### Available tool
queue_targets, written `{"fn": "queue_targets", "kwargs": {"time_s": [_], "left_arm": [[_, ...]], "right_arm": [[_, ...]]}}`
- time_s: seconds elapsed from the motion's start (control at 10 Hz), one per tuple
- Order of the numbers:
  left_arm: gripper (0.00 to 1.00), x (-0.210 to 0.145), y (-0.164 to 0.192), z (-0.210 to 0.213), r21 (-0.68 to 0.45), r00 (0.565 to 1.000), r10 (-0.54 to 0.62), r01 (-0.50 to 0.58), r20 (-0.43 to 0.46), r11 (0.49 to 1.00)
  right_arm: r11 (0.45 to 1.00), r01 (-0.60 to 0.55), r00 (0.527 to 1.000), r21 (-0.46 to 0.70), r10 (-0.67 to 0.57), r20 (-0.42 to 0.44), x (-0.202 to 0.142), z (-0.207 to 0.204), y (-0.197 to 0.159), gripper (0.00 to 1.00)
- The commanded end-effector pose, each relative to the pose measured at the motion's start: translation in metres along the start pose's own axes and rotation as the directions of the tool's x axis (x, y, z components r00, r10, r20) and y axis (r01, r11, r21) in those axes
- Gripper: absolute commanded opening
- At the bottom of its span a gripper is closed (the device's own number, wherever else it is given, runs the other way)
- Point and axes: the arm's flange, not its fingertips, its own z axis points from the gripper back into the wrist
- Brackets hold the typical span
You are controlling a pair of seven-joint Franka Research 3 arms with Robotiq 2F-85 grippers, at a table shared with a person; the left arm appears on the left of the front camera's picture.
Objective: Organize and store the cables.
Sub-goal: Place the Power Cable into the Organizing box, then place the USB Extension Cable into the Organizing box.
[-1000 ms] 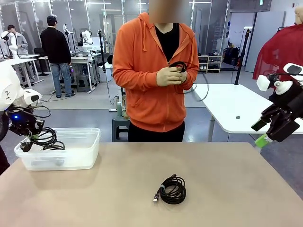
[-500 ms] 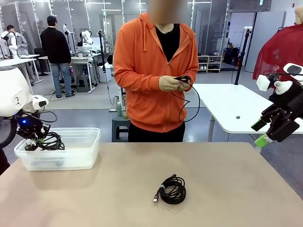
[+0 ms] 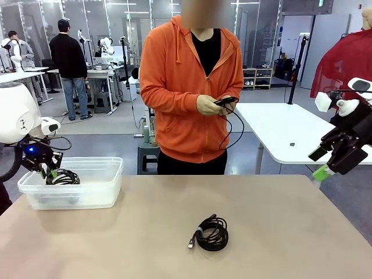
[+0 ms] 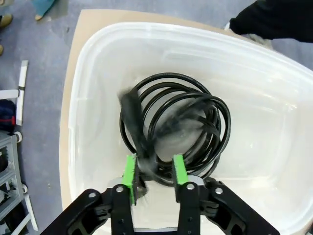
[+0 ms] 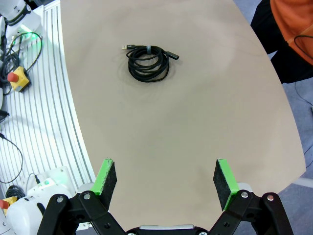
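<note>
Cables look light, limp, springy: the loose coil (image 3: 211,233) lies on the tabletop (image 3: 290,232), best pinched across its bunched loops, not the plug; the binned coil (image 4: 176,127) sits in the clear bin (image 3: 93,195), between the left hand's (image 4: 154,161) slightly parted pads; the right hand (image 5: 165,176) gapes wide, empty

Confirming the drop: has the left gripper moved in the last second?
Yes. The left gripper has shifted right, further in over the clear bin, its cable bundle now lower inside.
</note>
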Motion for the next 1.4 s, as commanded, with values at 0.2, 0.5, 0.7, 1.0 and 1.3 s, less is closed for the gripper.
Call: {"fn": "queue_targets", "kwargs": {"time_s": [0.2,0.5,0.7,1.0,1.3], "left_arm": [[1.00,-0.001,0.000,0.018,0.010,1.000,0.010,-0.011,0.025,1.000],[1.00,0.002,0.001,0.017,-0.004,1.000,0.003,-0.003,0.026,1.000],[1.00,0.002,0.001,0.017,-0.004,1.000,0.003,-0.003,0.026,1.000],[1.00,0.002,0.001,0.017,-0.004,1.000,0.003,-0.003,0.026,1.000],[1.00,0.002,0.001,0.017,-0.004,1.000,0.003,-0.003,0.026,1.000]], "right_arm": [[1.000,0.004,1.000,-0.007,-0.004,0.003,0.003,0.000,-0.002,1.00],[1.000,0.004,1.000,-0.007,-0.004,0.003,0.003,0.000,-0.002,1.00],[1.000,0.004,1.000,-0.007,-0.004,0.003,0.003,0.000,-0.002,1.00],[1.000,0.004,1.000,-0.007,-0.004,0.003,0.003,0.000,-0.002,1.00],[1.000,0.004,1.000,-0.007,-0.004,0.003,0.003,0.000,-0.002,1.00]]}}
